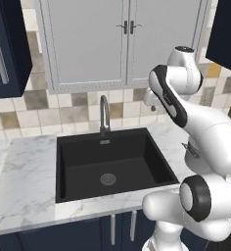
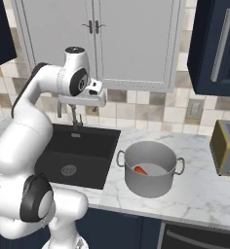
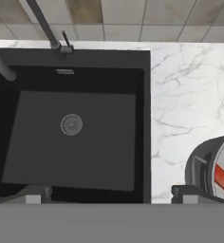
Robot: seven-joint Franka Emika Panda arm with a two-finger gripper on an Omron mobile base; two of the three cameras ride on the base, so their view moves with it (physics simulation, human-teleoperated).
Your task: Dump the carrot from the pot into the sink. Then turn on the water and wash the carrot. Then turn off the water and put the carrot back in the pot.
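Pincer (image 3: 109, 192) hangs released, its two tips spread wide above the near edge of the sink (image 3: 142, 95), grasping nothing. White marble tabletop (image 2: 195, 189) rims the matte-black basin, with its round grey drain (image 1: 108, 179) and the thin arched faucet (image 1: 104, 113) at the far edge. Beige and brown tiles (image 1: 68, 110) back the wall beneath pale grey cabinet doors (image 2: 131, 39). Right of the sink stands the wide brushed-metal pot (image 2: 151, 168), and the small orange-red carrot (image 2: 141, 170) lies on its floor. A toaster (image 2: 227, 146) sits at the far right.
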